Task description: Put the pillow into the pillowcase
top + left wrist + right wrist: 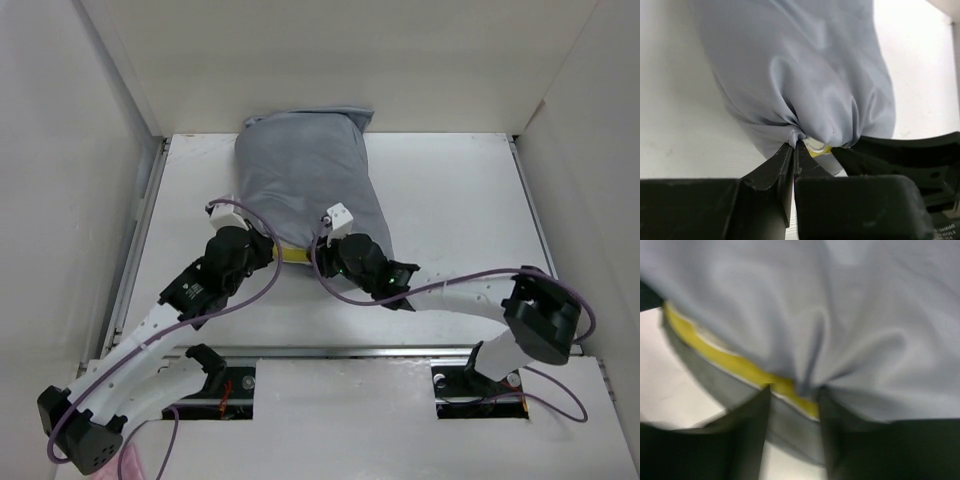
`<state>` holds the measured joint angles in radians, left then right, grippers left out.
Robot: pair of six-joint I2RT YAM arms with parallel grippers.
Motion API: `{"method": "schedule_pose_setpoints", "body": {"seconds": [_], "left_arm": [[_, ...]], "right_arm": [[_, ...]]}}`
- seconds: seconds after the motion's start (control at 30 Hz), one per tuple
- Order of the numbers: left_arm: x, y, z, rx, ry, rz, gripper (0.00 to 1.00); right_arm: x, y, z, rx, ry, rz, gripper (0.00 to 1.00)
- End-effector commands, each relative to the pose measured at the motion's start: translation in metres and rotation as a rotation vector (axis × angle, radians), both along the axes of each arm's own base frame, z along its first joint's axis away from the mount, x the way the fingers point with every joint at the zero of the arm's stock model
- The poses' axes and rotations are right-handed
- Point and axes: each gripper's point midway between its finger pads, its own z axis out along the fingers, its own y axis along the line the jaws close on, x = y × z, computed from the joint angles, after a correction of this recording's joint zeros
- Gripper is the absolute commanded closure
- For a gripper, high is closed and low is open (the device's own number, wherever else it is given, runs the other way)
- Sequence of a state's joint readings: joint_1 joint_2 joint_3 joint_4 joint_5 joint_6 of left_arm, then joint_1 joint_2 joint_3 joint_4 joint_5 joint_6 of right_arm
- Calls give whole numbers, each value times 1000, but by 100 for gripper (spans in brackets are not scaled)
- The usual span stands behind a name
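Note:
The grey pillowcase [300, 180] lies bulging on the white table, with the pillow inside it. Only the pillow's yellow edge [293, 254] shows at the near mouth, between my two grippers. My left gripper [266, 244] is shut on a gathered pinch of the pillowcase [805, 75] hem; the left wrist view shows its tips [796, 144] right beside the yellow pillow edge [819, 148]. My right gripper [336, 246] is at the mouth's right side. In the blurred right wrist view its jaws [794, 389] stand apart against the pillow's yellow edge [740, 367], under the pillowcase [840, 305].
White walls close in the table [450, 200] on the left, back and right. The pillowcase's far end touches the back wall. Purple cables [440, 288] trail from both arms. The near table edge has a metal rail [340, 352].

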<state>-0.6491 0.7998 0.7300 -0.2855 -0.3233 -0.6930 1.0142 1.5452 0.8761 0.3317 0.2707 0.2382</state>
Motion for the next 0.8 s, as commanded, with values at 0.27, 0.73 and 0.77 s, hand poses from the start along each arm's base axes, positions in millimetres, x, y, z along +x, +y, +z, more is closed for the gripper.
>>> {"method": "schedule_pose_setpoints", "body": {"seconds": [0.27,0.73,0.77], "left_arm": [[-2,-15,104,-92,-232,-114,100],[-15,-35,163,-183,-369,-257,100],[-17,-36,163,-178,-371,-271,100]], "right_arm": [[-43,-40,116,155,-80,47,57],[2,32,87,117,-34,18,91],[22,23,85,111,-49,-117,92]]}}
